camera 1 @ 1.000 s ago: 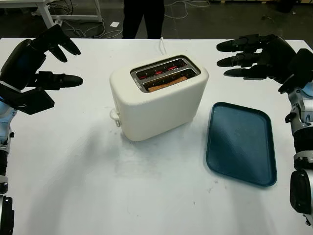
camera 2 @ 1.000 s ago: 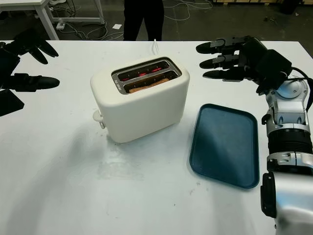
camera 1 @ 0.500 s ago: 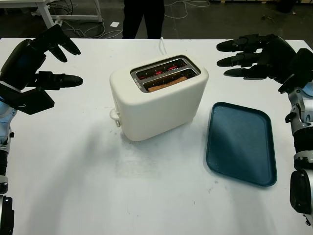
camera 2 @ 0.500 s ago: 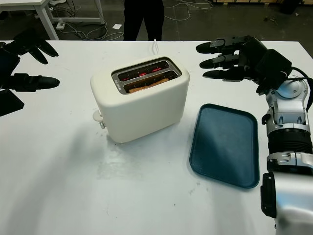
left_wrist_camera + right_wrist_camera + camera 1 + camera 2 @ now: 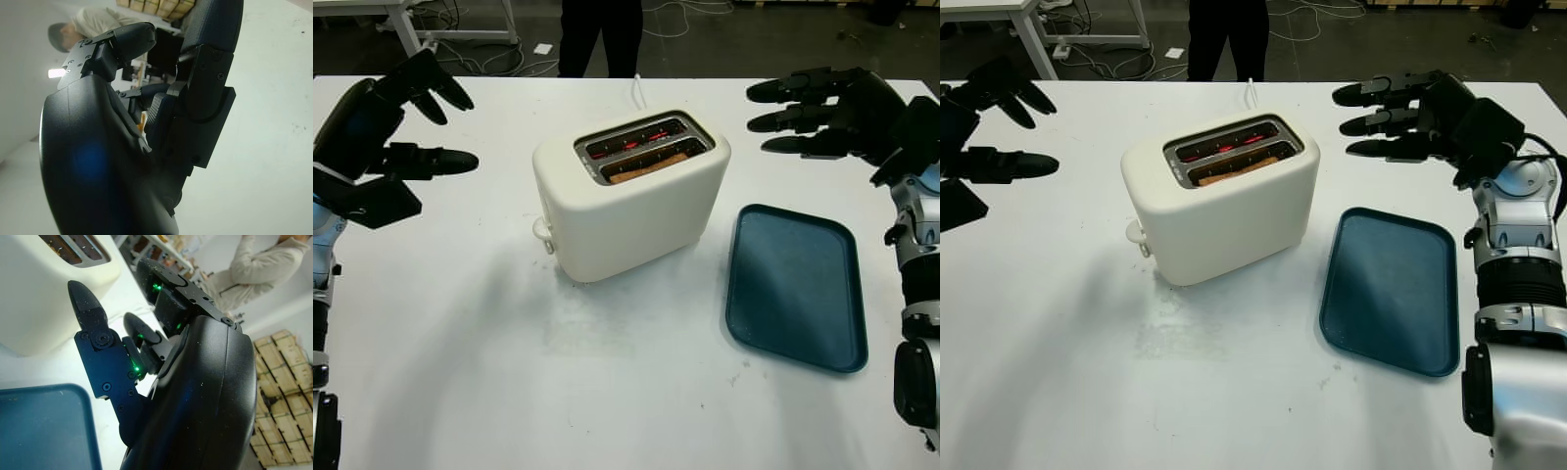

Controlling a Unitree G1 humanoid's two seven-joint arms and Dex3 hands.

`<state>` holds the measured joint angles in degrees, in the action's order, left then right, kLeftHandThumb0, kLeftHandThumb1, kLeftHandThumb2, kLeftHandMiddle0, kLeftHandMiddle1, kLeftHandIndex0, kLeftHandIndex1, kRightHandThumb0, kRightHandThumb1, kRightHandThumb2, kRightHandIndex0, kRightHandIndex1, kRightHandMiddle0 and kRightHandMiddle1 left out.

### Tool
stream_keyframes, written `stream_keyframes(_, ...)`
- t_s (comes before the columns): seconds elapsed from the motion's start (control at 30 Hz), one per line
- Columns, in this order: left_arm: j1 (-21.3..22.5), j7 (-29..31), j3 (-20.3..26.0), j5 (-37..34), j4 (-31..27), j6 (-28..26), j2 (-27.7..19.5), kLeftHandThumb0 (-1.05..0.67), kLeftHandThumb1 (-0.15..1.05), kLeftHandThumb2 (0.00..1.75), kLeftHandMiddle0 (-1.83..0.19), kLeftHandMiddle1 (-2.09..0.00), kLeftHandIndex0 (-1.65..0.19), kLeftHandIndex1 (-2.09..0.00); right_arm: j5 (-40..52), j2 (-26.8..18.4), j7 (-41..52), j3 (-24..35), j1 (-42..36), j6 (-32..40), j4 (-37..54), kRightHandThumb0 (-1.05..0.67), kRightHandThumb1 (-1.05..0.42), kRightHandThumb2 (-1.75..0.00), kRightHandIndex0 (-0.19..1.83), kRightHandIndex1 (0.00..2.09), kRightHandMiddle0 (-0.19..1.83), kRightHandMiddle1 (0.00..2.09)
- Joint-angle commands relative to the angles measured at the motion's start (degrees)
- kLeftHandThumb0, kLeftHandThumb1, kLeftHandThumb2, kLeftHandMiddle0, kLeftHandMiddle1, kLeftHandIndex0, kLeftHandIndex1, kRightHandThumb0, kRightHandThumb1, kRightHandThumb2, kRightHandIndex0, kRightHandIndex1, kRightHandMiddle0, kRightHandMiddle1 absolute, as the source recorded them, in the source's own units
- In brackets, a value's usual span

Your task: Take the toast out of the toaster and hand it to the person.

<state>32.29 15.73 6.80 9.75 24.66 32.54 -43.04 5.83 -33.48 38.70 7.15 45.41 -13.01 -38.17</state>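
Nothing has shifted since a second ago: your open left hand (image 5: 386, 137) hangs off the left side of the cream two-slot toaster (image 5: 631, 196) holding nothing, and your open right hand (image 5: 832, 116) hovers empty beyond its right end. The brown toast slice (image 5: 646, 168) sits low in the near slot. You've bare white table (image 5: 607, 382) all round, the dark blue plastic tray (image 5: 795, 286) just beside the toaster's right, a person in dark trousers (image 5: 600, 34) at the far edge.

My left hand (image 5: 386, 127) hangs open at the far left; my right hand (image 5: 822, 113) hangs open at the far right.
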Motion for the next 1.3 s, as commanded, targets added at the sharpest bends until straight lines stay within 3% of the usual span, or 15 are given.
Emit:
stream_keyframes(0.0,-0.9,-0.5,0.3,-0.7,0.5,0.5,0.8,-0.94,0.92,0.17,-0.26,-1.62,-0.15,-1.5,0.4,0.6,-0.8,0.0,0.0,1.2,1.0,-0.44,-0.7,0.0,0.83,0.18,0.84,0.0)
stream_keyframes(0.1,-1.9,-0.1,0.9,-2.1,-0.1,-1.3,1.6,-0.95,0.92,0.14,-0.27,-1.62,-0.16,-1.5,0.2,0.6,-1.0,0.0,-0.1,0.6,0.7,-0.44,-0.7,0.0,0.83,0.19,0.84,0.0)
stream_keyframes(0.47,-2.2,-0.3,1.1,-3.0,2.3,1.4,2.0,-0.95,0.92,0.17,-0.27,-1.59,-0.16,-1.47,0.7,0.7,-1.1,0.2,-0.5,1.6,1.0,-0.44,-0.7,0.0,0.84,0.2,0.84,0.0)
stream_keyframes(1.27,-1.5,-0.4,0.7,-2.2,2.1,1.2,1.7,-0.94,0.92,0.17,-0.26,-1.6,-0.15,-1.48,0.4,0.5,-1.6,0.1,-0.8,3.0,2.3,-0.44,-0.7,0.0,0.84,0.2,0.84,0.0)
